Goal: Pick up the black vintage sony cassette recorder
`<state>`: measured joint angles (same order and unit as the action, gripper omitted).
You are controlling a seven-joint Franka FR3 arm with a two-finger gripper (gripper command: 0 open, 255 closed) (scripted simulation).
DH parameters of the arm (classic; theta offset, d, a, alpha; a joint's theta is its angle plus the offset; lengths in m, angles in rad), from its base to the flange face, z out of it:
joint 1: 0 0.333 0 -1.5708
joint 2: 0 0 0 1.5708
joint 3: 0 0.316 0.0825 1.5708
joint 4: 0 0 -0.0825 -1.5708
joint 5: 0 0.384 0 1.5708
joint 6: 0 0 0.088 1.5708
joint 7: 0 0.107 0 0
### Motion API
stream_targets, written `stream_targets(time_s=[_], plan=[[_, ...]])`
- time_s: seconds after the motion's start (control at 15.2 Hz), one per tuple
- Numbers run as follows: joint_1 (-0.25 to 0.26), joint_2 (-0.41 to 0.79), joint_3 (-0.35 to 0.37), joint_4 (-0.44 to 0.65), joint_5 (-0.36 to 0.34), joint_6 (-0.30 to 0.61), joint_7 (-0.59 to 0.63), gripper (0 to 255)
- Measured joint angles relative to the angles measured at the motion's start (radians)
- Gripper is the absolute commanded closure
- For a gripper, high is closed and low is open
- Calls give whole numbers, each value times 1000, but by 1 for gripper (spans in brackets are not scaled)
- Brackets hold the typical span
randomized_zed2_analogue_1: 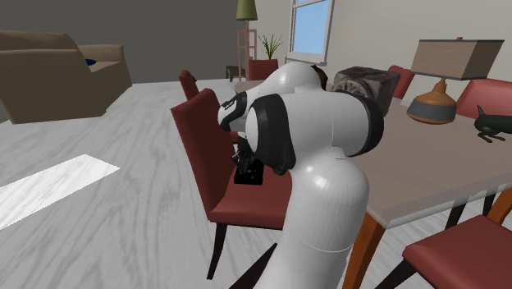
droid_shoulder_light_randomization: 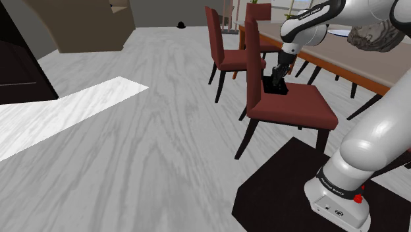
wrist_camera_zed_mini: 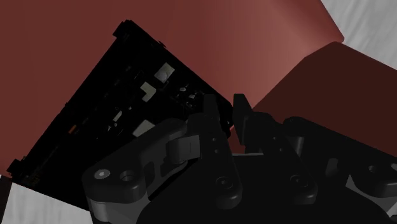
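The black cassette recorder (droid_shoulder_light_randomization: 276, 86) lies on the dark red seat of the nearest chair (droid_shoulder_light_randomization: 300, 109), close to its backrest. In the wrist view the recorder (wrist_camera_zed_mini: 121, 108) is a flat black box with small pale buttons. My black gripper (droid_shoulder_light_randomization: 281, 71) comes down on it from above; in the second exterior view the recorder (randomized_zed2_analogue_1: 249, 173) sits just below the hand. The gripper (wrist_camera_zed_mini: 228, 114) has its fingertips (wrist_camera_zed_mini: 213, 114) drawn close together at the recorder's near corner, not holding it, with a thin strip of red seat showing between them.
The chair's tall backrest (droid_shoulder_light_randomization: 253, 62) stands right beside the hand. A long wooden table (randomized_zed2_analogue_1: 427, 176) with a lamp (randomized_zed2_analogue_1: 443, 78) runs behind the chair. A second red chair (droid_shoulder_light_randomization: 220, 46) stands further off. A sofa (randomized_zed2_analogue_1: 57, 70) sits across the pale floor.
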<state>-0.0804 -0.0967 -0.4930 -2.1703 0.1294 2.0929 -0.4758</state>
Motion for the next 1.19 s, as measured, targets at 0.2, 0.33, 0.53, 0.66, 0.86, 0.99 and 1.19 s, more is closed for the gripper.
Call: stream_targets(time_s=[0.2, 0.33, 0.53, 0.66, 0.86, 0.99, 1.19], plan=[[0, 0, 0, 0, 0, 0, 0, 255], [0, -4, 1, 1, -3, -5, 3, 255], [-1, -15, 2, 23, -11, -37, 12, 255], [-1, -26, 4, 41, -19, -64, 20, 255], [0, -37, 8, 70, -25, -101, 32, 255], [0, -45, 10, 91, -30, -129, 38, 255], [1, -49, 12, 125, -33, -166, 47, 255]])
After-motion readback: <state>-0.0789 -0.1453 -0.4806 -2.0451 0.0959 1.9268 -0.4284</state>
